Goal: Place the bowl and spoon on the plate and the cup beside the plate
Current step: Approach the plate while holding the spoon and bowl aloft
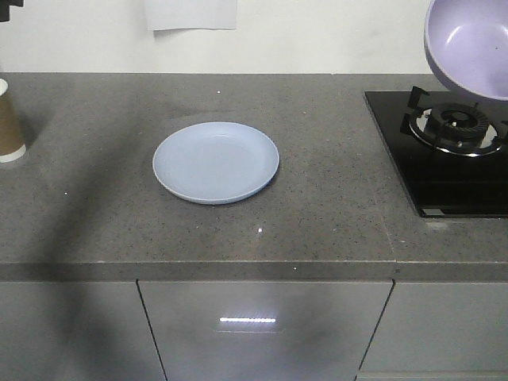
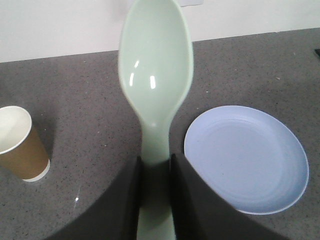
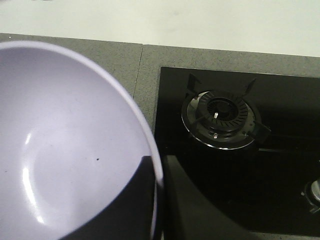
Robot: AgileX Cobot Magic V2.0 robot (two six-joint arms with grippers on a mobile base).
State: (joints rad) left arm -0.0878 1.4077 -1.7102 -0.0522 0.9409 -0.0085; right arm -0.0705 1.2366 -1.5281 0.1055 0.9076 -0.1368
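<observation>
Plate, round and pale blue, lies flat near the middle of the grey counter, with nothing on it.

Bowl, lavender, is held in the air above the counter's right end, over the burner of the black hob. It is tilted, with its hollow showing in the front view. The right gripper is clamped on its rim, 1 finger inside the bowl and 1 outside, with the burner below and beyond.

Spoon, mint green, is pinched by its handle between the 2 fingers of the left gripper. Its hollow faces the wrist camera and its tip points toward the counter's back edge. In that view it lies between the cup and the plate.

Cup, brown paper with a white inside, stands upright at the counter's left end, well apart from the plate. The front view cuts it at the frame's edge.
</observation>
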